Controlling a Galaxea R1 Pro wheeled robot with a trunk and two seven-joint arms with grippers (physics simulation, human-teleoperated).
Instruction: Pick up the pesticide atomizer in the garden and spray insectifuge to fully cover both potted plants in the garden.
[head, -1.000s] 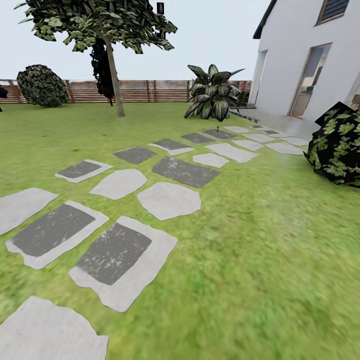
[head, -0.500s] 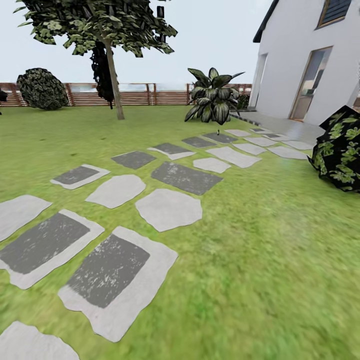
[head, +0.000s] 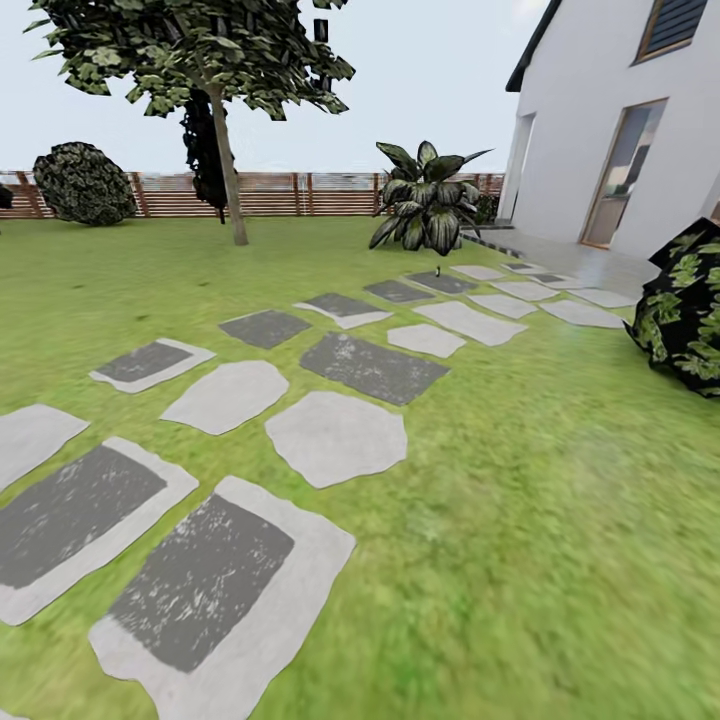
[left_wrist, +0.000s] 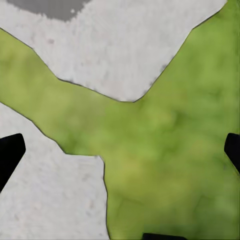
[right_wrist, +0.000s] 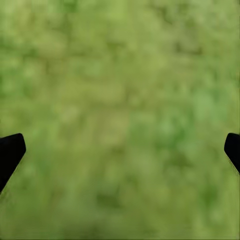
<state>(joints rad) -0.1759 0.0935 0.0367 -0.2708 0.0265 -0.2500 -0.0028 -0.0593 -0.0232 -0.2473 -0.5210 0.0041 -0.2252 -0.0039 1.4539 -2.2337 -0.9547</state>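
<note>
Both grippers are empty with their jaws spread wide. The left gripper (left_wrist: 120, 155) hangs over the seam where two pale stepping stones (left_wrist: 115, 45) meet grass. The right gripper (right_wrist: 120, 155) hangs over bare lawn (right_wrist: 120, 100).

Well ahead of both grippers, on a far stone of the path, stands a tiny dark upright speck (head: 437, 271). We take it for the pesticide atomizer, but it is too small to show a label or a spray head. Just beyond it rises a broad-leaved striped plant (head: 425, 195). No pot shows under it, so we cannot say it is one of the potted plants.

The main risk, as we judge it, is committing to the wrong target. If the speck is not the bottle, or that plant is not a task plant, we drive far for nothing. A slim upright bottle would also tip easily if the base or a fingertip nudges it on arrival. The stone edges under the left gripper could jolt the wheels.

The dark leafy shrub (head: 690, 310), far off to the right gripper's side, is cut off by the picture edge. It may screen ground behind it. The right wrist picture is blurred.
</note>
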